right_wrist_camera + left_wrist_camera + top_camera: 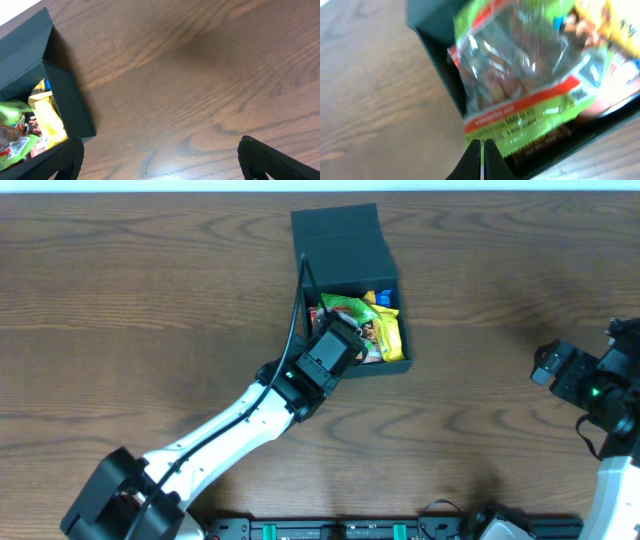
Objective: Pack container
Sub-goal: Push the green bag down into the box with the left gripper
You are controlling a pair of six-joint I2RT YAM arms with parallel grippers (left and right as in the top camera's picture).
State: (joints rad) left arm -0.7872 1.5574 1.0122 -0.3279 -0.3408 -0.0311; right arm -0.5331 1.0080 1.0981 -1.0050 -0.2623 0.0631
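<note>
The dark teal container (pixel 342 242) stands at the table's back middle with its flap lid open and raised behind it. Snack packets fill it: a green and red clear packet (pixel 345 308) and yellow packets (pixel 388 330). My left gripper (pixel 340 332) hangs over the container's front left corner. In the left wrist view its fingers (pixel 482 150) are shut with nothing between them, just short of the green packet (pixel 520 75). My right gripper (pixel 560 370) is at the far right, open and empty (pixel 160 155). The container's corner (pixel 60 95) shows in the right wrist view.
Brown wooden table (pixel 150 300). The black rail of the arm bases (pixel 340 530) runs along the front edge. Nothing else lies on the wood.
</note>
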